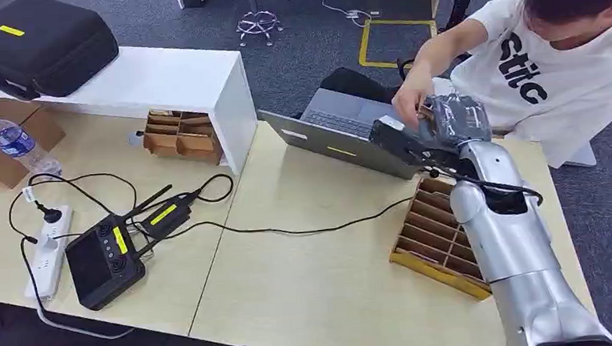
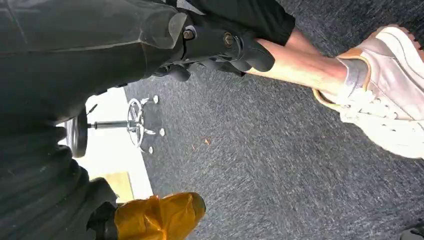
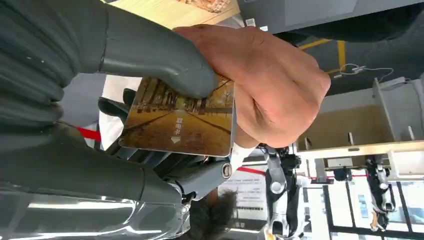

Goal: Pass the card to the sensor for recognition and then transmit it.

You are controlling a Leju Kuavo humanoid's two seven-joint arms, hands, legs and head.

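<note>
— Where is the card (image 3: 182, 124)?
— In the right hand (image 3: 145, 95), up beside the laptop (image 1: 340, 131). The big grey thumb presses it down on the dark fingers (image 3: 165, 162).
— Who else touches it?
— A person's hand (image 3: 265, 85) grabs its edge.
— And the left hand (image 2: 210, 47)?
— It hangs over the carpet (image 2: 250, 165), fingers open, holding nothing.

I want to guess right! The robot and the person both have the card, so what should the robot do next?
Probably loosen its thumb and let go. The right hand pinches the card under its thumb, and the person's hand already grips the same card, so the pass looks nearly made. The left hand hangs low, holding nothing.
</note>
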